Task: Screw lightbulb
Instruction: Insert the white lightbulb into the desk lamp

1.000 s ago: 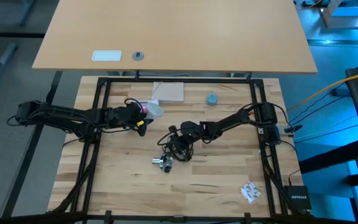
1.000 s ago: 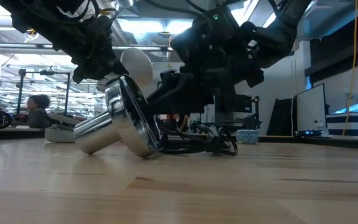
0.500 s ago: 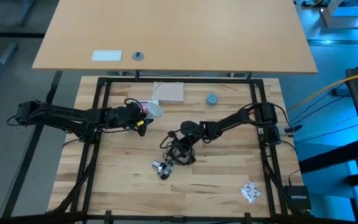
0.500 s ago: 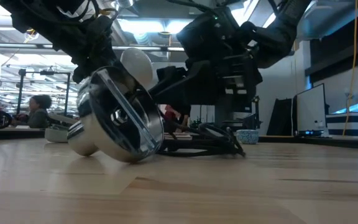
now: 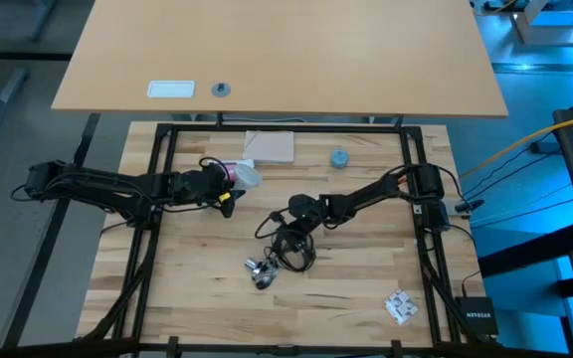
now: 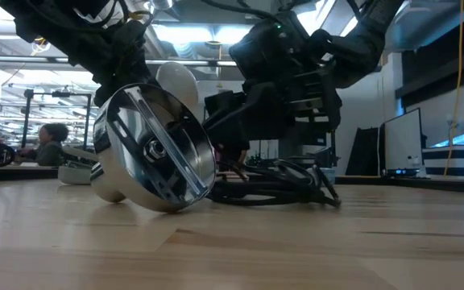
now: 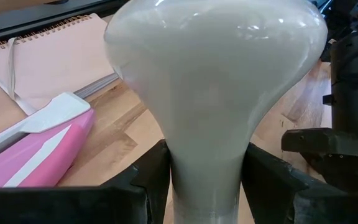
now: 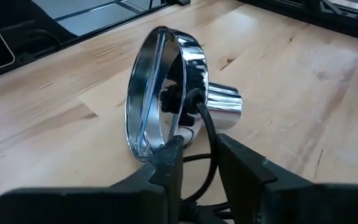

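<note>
My left gripper (image 5: 229, 189), at the table's left centre, is shut on the white frosted lightbulb (image 7: 216, 74), which is held above the table (image 6: 180, 80). The silvery socket (image 8: 166, 106) lies tilted on the wood, resting on its rim and side, with its open mouth toward the table's near edge (image 6: 151, 153). Its black cord (image 5: 291, 244) lies in loose loops beside it. My right gripper (image 5: 288, 227) is just behind the socket, closing on that cord. My left gripper pinches the bulb's narrow neck (image 7: 204, 180) between its two fingers, coming from the table's left and slanting a little down. The round globe sticks out beyond the fingertips, lifted clear of the table. My right gripper has the black cord (image 8: 202, 134) between its two fingers (image 8: 171, 163), a short way behind the socket. It comes from the table's right, slanting down. The cord runs on into the socket's mouth, and the socket's rim rests on the table.
A pale notebook (image 5: 269, 146) and a pink-and-white object (image 7: 36, 143) lie near the far edge behind the bulb. A small blue-grey cap (image 5: 339, 157) sits far right of centre. A crumpled scrap (image 5: 400, 306) lies at the near right. Black frame rails (image 5: 411, 179) border the board.
My right gripper has turned at the wrist while moving slightly toward the near edge. The socket has swung about on the table, from lying side-on to showing its open mouth toward the near edge, and has shifted slightly that way. The cord loops have spread toward the right.
</note>
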Robot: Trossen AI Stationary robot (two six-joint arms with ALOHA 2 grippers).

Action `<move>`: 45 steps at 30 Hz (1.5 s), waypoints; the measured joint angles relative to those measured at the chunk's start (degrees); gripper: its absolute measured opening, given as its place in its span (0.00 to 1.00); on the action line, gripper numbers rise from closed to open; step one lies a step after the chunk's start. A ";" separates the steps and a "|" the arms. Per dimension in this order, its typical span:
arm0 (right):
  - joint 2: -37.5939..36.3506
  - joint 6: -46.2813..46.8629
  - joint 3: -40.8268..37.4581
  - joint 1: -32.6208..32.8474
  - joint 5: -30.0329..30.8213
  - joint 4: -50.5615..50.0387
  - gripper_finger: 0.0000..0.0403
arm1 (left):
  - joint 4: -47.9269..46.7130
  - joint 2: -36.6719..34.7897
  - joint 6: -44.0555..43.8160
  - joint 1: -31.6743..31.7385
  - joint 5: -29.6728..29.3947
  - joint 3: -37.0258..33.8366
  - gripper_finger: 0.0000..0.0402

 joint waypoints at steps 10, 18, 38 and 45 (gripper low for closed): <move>0.00 4.22 0.00 0.00 6.08 -0.44 0.19 | 0.00 0.00 -0.01 -0.01 0.00 0.00 0.39; 0.00 4.39 0.00 -0.02 5.44 -0.37 0.04 | 0.00 0.00 -0.01 -0.02 0.00 0.00 0.39; -8.60 -5.75 -0.06 -5.08 30.08 -3.69 0.02 | 0.05 -0.02 0.58 0.00 -0.17 0.00 0.39; -16.14 -10.84 -0.04 -3.83 38.16 -22.73 0.02 | 0.00 -0.02 1.28 0.00 -0.20 0.00 0.39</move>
